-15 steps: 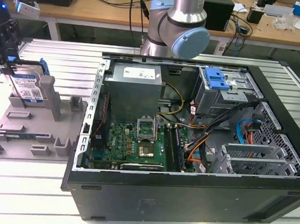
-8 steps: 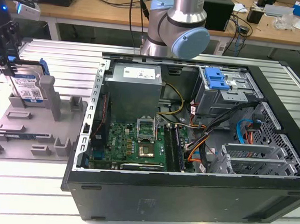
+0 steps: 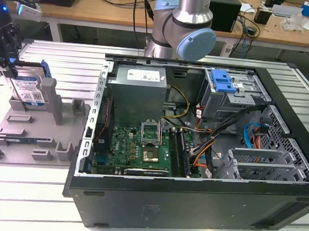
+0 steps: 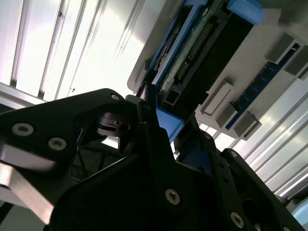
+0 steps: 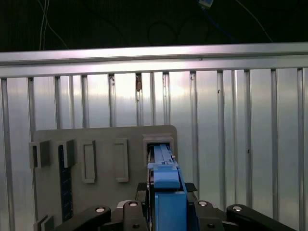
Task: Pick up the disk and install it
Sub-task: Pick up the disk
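Currently the claw is at the far edge of the exterior view's left, above a grey fixture plate that lies on the ribbed metal worktop. The disk stands upright on its edge in a slot of this plate, with its white-and-blue label facing toward the camera and its blue frame visible along the top. The claw comes from above onto the upper corner of the disk that is nearer to the exterior view's left.

In the first wrist view the blue frame of the disk goes straight between the two black fingers of the claw, and they lie close against it on both sides, so the claw is pinching the disk. The lower end of the disk sits in the slot of the fixture plate. In the second wrist view the claw holds the same blue edge, and the dark underside of the disk with its row of connector pins is seen.

An open computer case lies on the worktop just beside the fixture plate, toward the exterior view's right. Inside it are a green mainboard and a metal drive cage with a blue latch piece on top. The disk is well apart from this cage.
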